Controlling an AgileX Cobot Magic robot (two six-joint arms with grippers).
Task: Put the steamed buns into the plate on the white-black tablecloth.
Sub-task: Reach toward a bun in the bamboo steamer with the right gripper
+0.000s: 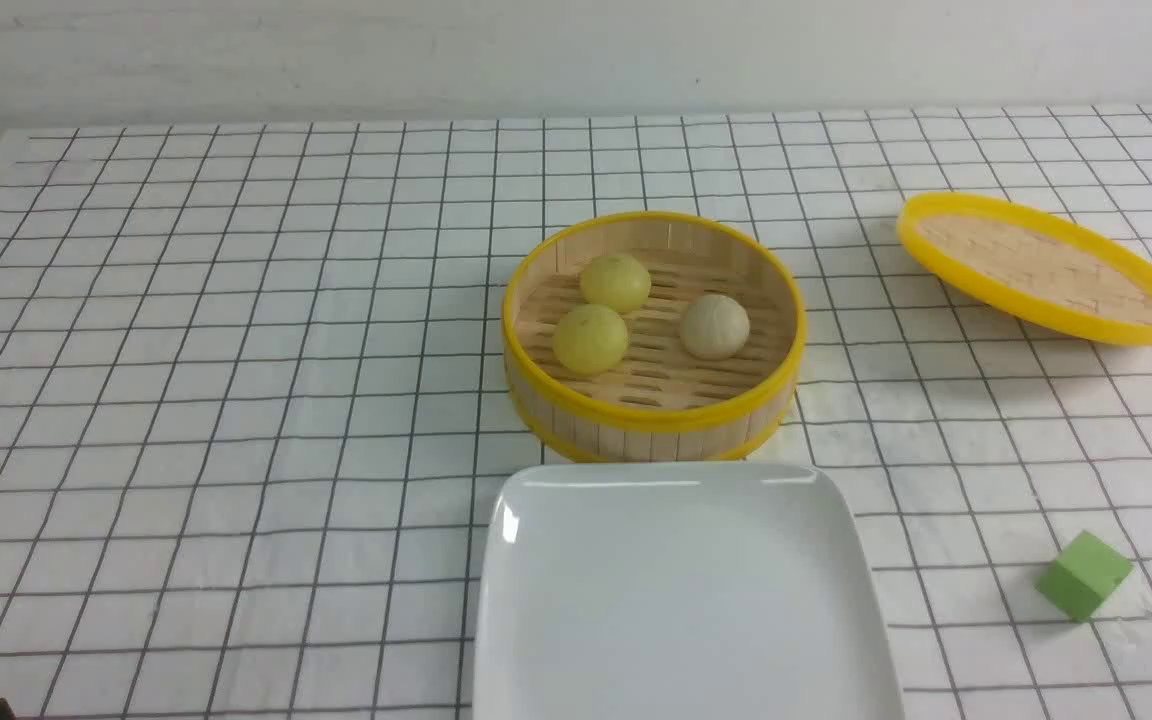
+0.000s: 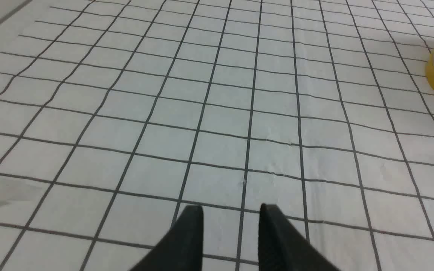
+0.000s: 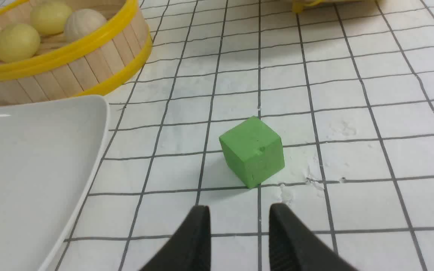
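Bamboo steamer [image 1: 652, 420] holds 3 buns [image 1: 714, 326]; left gripper [image 2: 231, 210], right gripper [image 3: 239, 210] spread, empty; go in vert., clear rim.

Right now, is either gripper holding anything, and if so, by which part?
Nothing is held. The left gripper and right gripper both show empty gaps; the three steamed buns sit in the bamboo basket.

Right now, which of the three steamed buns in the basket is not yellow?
The beige-white bun, alone on the robot's right side of the bamboo steamer basket. The two pale yellow buns sit close together on the left.
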